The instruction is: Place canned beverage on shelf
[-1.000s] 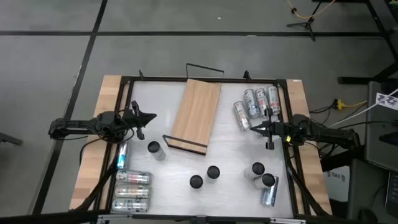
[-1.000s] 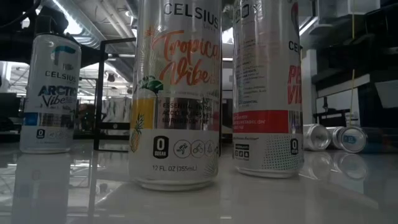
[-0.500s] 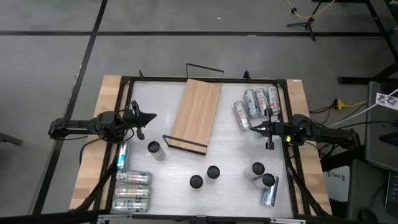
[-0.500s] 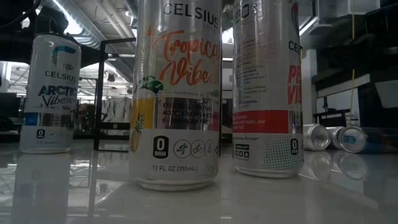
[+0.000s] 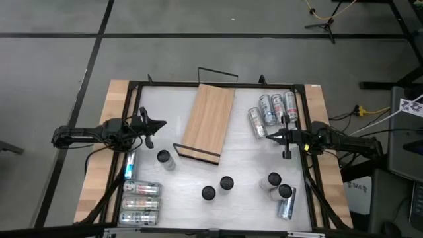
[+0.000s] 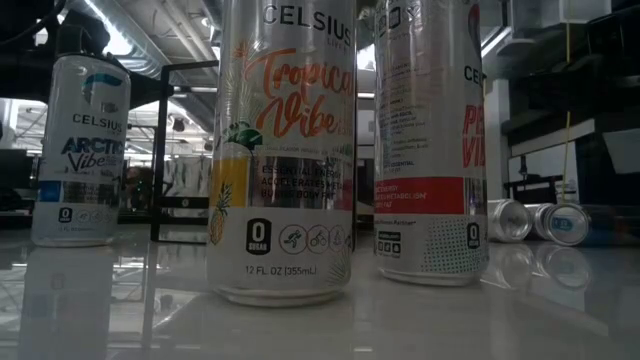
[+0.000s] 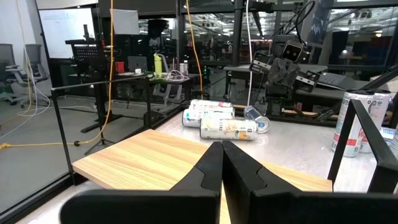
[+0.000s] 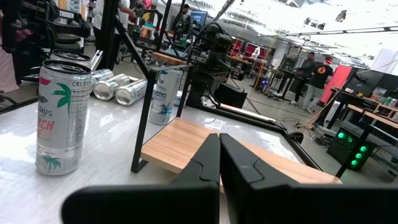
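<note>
Nothing has moved: both end effectors pinched empty beside the bare light-wood shelf [image 5: 210, 122].

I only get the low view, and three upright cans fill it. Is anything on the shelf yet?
Observer: No. From above, the shelf shows only its bare wood board, with nothing on it.
Operator: Where are the claws?
Observer: The left claw is off the shelf's left side and the right claw off its right. Both are shut and empty.
Operator: Which can could the left one take?
Observer: Probably the upright can standing alone just in front of the left claw, beside the shelf's near end.
</note>
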Action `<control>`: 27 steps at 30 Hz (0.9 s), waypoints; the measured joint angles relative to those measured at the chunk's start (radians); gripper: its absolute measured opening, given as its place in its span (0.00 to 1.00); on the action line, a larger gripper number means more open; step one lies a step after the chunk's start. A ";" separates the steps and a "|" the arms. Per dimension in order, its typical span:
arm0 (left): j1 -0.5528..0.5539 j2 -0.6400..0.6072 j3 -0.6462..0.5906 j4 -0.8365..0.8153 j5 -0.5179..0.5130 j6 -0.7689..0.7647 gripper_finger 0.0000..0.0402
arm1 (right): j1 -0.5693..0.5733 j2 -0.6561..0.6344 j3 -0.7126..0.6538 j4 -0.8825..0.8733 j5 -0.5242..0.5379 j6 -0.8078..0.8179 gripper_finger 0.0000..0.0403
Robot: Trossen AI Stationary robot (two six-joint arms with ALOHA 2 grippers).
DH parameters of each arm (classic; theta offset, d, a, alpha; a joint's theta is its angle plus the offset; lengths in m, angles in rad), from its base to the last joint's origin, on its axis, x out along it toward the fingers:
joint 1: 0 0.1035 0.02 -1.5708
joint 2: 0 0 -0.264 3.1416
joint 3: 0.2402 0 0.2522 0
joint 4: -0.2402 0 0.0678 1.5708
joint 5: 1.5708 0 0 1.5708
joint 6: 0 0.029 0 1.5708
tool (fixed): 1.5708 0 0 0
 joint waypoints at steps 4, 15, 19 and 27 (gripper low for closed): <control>0.000 0.000 0.000 0.001 0.000 0.000 0.00 | 0.000 0.000 0.000 0.001 0.017 0.000 0.01; 0.000 0.000 0.000 0.001 -0.011 0.000 0.00 | 0.000 0.000 0.000 0.002 0.020 0.095 0.01; 0.000 0.000 0.000 0.018 -0.032 -0.025 0.00 | 0.000 0.000 0.000 0.002 0.020 0.141 0.01; 0.000 0.000 0.000 0.129 -0.032 -0.132 0.05 | 0.000 0.000 0.000 0.004 0.020 0.145 0.01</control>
